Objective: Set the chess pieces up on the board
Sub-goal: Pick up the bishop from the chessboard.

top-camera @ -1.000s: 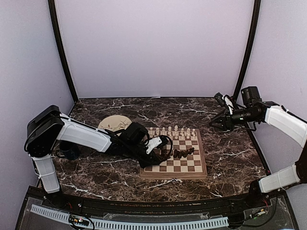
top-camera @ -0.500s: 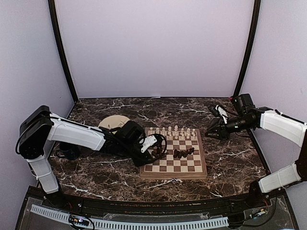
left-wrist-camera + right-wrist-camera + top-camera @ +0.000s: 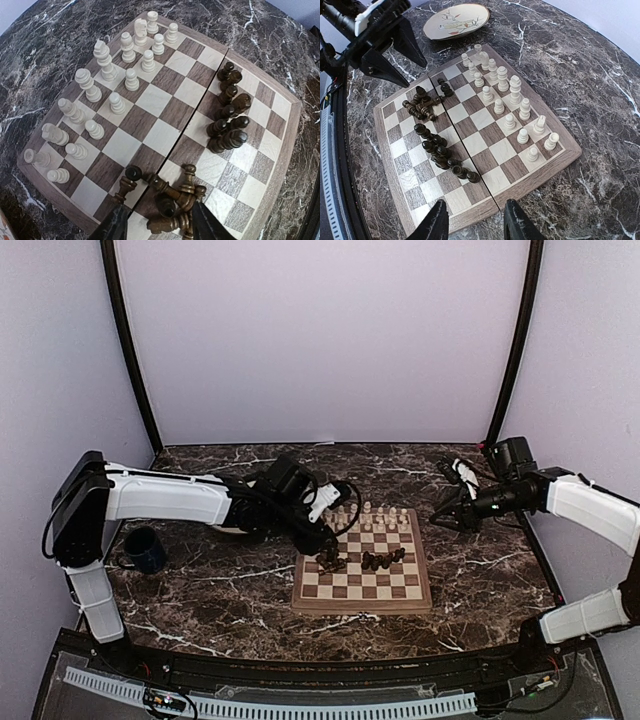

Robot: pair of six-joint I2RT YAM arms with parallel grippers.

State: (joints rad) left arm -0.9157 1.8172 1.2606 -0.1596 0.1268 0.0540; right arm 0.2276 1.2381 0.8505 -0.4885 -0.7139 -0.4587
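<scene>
A dark marble table veined in white (image 3: 480,570) carries everything. The white-and-black left arm (image 3: 160,498) reaches across it from the left, and the matching right arm (image 3: 590,505) comes in from the right. A square wooden chessboard with light and dark checkered squares and a tan border (image 3: 400,606) lies flat near the table's middle, between the two arms. A round cream plate with a painted sprig (image 3: 456,20) sits just beyond the board's far left corner, and a dark blue mug (image 3: 143,548) stands well to the left, beside the left arm. The left gripper (image 3: 160,225) hangs over the board's left side with its jaws spread and nothing between them. The right gripper (image 3: 476,222) hovers off the board's far right corner, likewise spread and empty. Pale cream turned wooden chess pieces (image 3: 105,60) stand upright in two rows along the board's far edge. Dark brown pieces form a tight line (image 3: 227,120) near the board's centre fold, and more of them lie tumbled in a heap (image 3: 175,200) under the left gripper.
</scene>
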